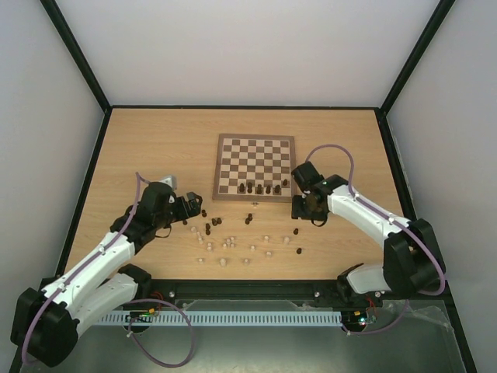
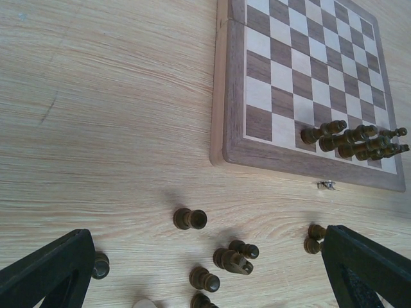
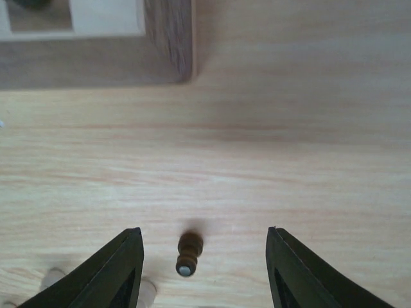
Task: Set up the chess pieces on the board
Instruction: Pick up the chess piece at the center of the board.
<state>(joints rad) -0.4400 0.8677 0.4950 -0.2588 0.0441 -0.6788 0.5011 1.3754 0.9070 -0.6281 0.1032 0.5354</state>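
On the chessboard (image 1: pixel 255 166), only a short row of dark chessmen (image 1: pixel 262 188) along the near edge, toward its right corner; elsewhere on it, bare squares. Scattered on the tabletop (image 1: pixel 140 155) between the two arms, off the board, the other dark and pale pieces (image 1: pixel 233 242), some upright, some tipped over. Left gripper (image 2: pixel 205 240): fingers wide apart, clamped on nothing, hovering over a cluster of dark pawns (image 2: pixel 232 260) near the board's near-left corner. Right gripper (image 3: pixel 204 239): fingers apart too, straddling one dark piece (image 3: pixel 189 253) without touching it, on bare wood just off the board's near-right corner; apparently standing upright with a pale glint on its head, though hard to say for sure. Probably very light, hard, smooth turned wood, so prone to roll, skid or squirt out of a pinch. Best taken squarely and gently across the thick body near the base, not by the narrow neck or rounded head. Once lifted, better set down base first and released slowly, to avoid toppling neighbours
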